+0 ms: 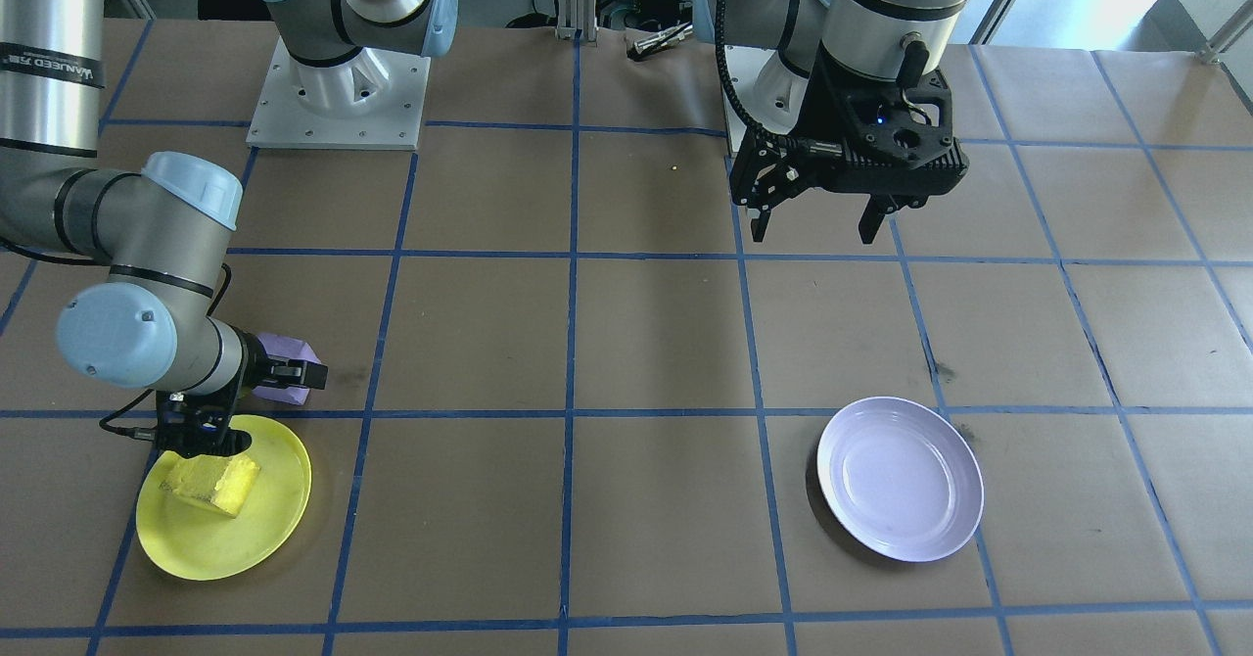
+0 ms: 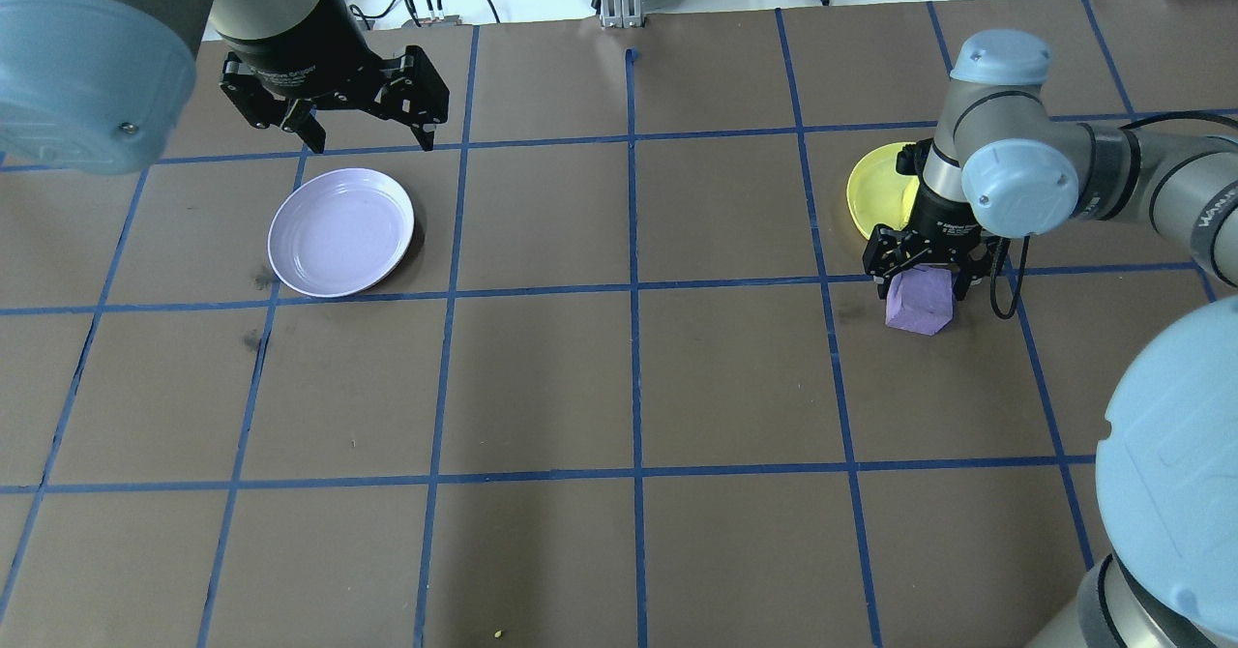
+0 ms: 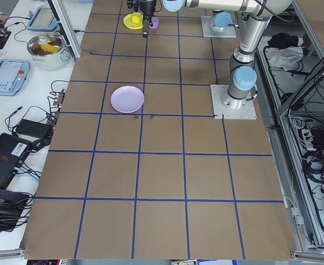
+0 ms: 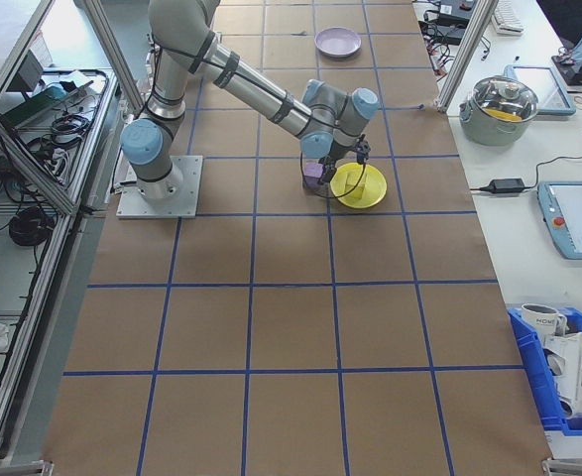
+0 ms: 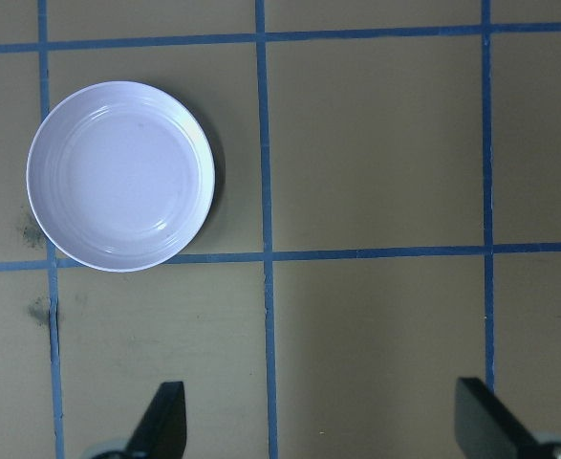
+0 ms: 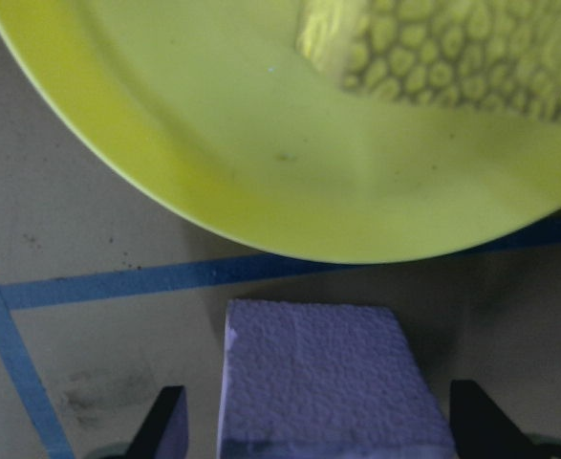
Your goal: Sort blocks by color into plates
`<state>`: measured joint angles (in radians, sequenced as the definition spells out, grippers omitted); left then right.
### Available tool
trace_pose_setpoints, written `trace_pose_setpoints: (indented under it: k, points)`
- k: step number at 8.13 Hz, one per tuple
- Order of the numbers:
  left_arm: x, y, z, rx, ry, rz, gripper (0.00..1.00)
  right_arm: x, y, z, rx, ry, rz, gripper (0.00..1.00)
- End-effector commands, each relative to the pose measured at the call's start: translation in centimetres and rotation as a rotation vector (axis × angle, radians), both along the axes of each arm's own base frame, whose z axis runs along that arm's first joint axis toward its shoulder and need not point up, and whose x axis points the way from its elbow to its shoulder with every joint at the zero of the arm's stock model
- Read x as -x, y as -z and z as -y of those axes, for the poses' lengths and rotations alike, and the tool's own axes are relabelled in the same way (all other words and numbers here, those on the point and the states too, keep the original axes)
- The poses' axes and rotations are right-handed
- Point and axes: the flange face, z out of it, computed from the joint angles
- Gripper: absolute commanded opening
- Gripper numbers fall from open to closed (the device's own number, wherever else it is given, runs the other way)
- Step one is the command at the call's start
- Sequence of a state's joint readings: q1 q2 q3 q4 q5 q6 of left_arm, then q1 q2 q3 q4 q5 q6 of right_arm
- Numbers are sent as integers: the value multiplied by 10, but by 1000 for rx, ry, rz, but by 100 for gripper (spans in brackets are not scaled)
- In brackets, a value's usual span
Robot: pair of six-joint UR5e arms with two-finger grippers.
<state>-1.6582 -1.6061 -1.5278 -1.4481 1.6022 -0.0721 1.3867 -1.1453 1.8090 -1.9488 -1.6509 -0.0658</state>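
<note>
— Overhead exterior view: what sits where on the taped table [image 2: 629,387]?

— A pale purple block [image 2: 919,302], rough and foam-like, rests on the brown paper just beside the yellow plate [image 2: 875,193], not on it. The yellow block [image 1: 210,480], equally pitted, lies inside that plate [image 1: 225,548] in the front-facing view. The lavender plate [image 2: 340,232], glossy and shallow, holds nothing and lies well apart, on the table's other half.

— And the right arm?

— It reaches in bent at the elbow, wrist pointing down at a slant. The right gripper [image 2: 920,285] is lowered around the purple block, one finger on either side. The right wrist view shows the block [image 6: 333,378] between the two fingers [image 6: 170,421], with a small gap on the left only, the jaws about half open. The yellow plate's rim [image 6: 165,191] curves just beyond the block.

— The left arm?

— The left gripper [image 2: 363,131] hangs above the table near the lavender plate's far edge, pointing nearly straight down, its jaws spread wide with nothing between them. Its wrist camera looks down on the plate [image 5: 119,175] from above, both fingertips [image 5: 161,421] apart at the frame's bottom.
</note>
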Motion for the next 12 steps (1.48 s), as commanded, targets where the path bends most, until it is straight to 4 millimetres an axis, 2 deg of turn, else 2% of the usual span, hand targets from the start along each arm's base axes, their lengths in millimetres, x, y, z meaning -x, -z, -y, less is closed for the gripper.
trace_pose_setpoints:
  k: [1,2,3,4,5,6,7,8,9,10,11,12]
  points:
    - [0,0,0,0,0,-1,100,-4,6,-13,7,-4,3,51]
    - [-1,0,0,0,-1,-1,100,-5,-4,-14,18,-4,5,46]
    - [-1,0,0,0,-1,-1,100,-10,-20,-16,26,9,17,46]
    - [-1,0,0,0,-1,-1,100,-34,-35,-19,23,30,81,47]
    - [-1,0,0,0,-1,-1,100,-78,-55,-26,34,14,109,47]
    - [-1,-1,0,1,-1,-1,100,-132,-60,-35,47,-29,109,49]
    - [-1,-1,0,1,-1,-1,100,-200,-62,-53,48,-65,124,49]
    - [-1,0,0,0,-1,-1,100,-264,-73,-65,81,-92,178,49]
    - [-1,-1,0,1,-1,-1,100,-313,-78,-77,87,-110,193,49]
    - [-1,0,0,0,-1,-1,100,-359,-69,-87,106,-126,194,49]
    - [-1,-1,0,2,-2,1,100,-402,-59,-96,136,-126,198,54]
    - [-1,-1,-1,2,-2,2,100,-427,-43,-98,158,-143,207,57]
